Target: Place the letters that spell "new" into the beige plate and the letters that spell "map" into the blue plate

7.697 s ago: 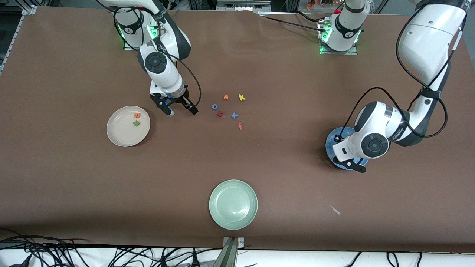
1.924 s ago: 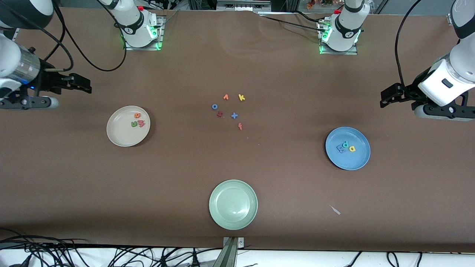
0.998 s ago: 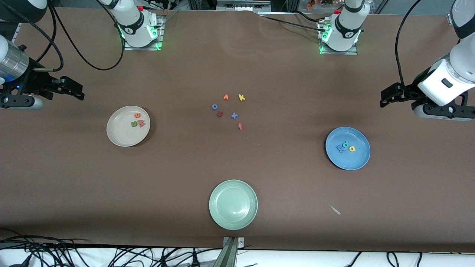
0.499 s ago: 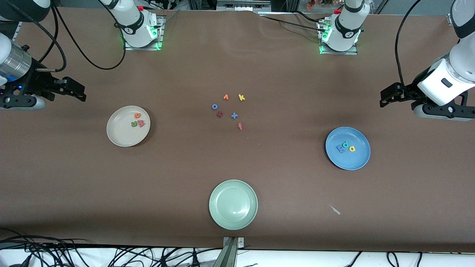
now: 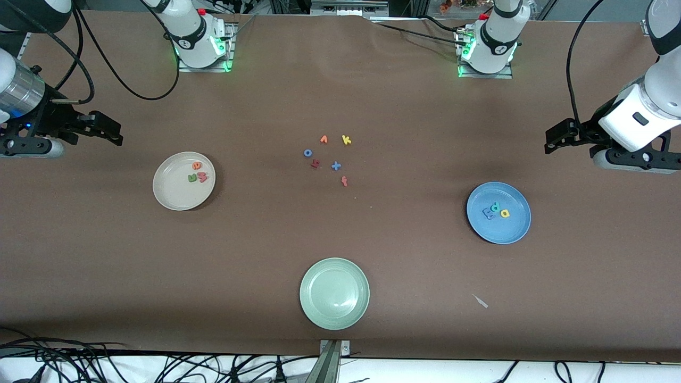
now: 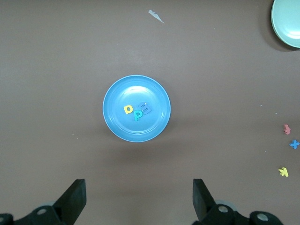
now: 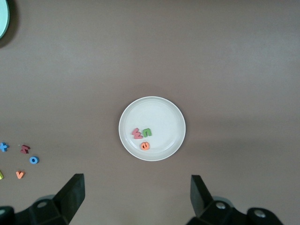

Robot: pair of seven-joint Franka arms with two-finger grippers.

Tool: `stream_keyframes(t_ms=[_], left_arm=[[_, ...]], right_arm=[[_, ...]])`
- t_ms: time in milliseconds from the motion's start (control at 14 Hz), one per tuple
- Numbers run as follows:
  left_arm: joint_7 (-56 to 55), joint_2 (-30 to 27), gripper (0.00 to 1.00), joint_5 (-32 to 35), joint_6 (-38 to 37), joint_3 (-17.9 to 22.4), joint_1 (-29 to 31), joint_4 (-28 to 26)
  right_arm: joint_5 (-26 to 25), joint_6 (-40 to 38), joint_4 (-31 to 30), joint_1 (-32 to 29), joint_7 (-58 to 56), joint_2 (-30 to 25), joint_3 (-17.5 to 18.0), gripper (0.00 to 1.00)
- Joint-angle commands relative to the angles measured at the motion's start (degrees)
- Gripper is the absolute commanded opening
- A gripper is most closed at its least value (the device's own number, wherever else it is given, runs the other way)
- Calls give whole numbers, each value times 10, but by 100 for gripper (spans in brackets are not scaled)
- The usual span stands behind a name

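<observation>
The beige plate (image 5: 170, 191) lies toward the right arm's end and holds the orange e (image 5: 197, 165), green n (image 5: 192, 178) and pinkish-red w (image 5: 202, 178). The blue plate (image 5: 508, 231) lies toward the left arm's end with the blue m (image 5: 487, 213), teal p (image 5: 495, 207) and yellow a (image 5: 505, 213) in it. My right gripper (image 5: 109, 133) hangs open and empty, high over its end of the table, and looks down on the beige plate (image 7: 159, 112). My left gripper (image 5: 553, 141) hangs open and empty over its own end, above the blue plate (image 6: 136, 89).
A pale green plate (image 5: 319, 308) sits near the front edge. Loose letters lie mid-table: orange v (image 5: 323, 139), yellow k (image 5: 346, 140), blue o (image 5: 307, 153), a dark red letter (image 5: 315, 164), a blue cross shape (image 5: 335, 166), red f (image 5: 345, 181). A paper scrap (image 5: 481, 301) lies nearer the camera than the blue plate.
Both arms have drawn back from the plates to the table's ends, and the w now lies in the beige plate. Both grippers are now still.
</observation>
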Motion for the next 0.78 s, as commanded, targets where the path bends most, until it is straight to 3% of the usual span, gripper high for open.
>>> stream_keyframes(t_ms=[0, 713], left_arm=[[11, 7, 100, -2, -14, 2, 2, 18], [23, 7, 100, -2, -14, 2, 6, 17]], right_arm=[[-3, 3, -15, -9, 7, -15, 10, 100], [-2, 3, -15, -10, 7, -15, 10, 100]])
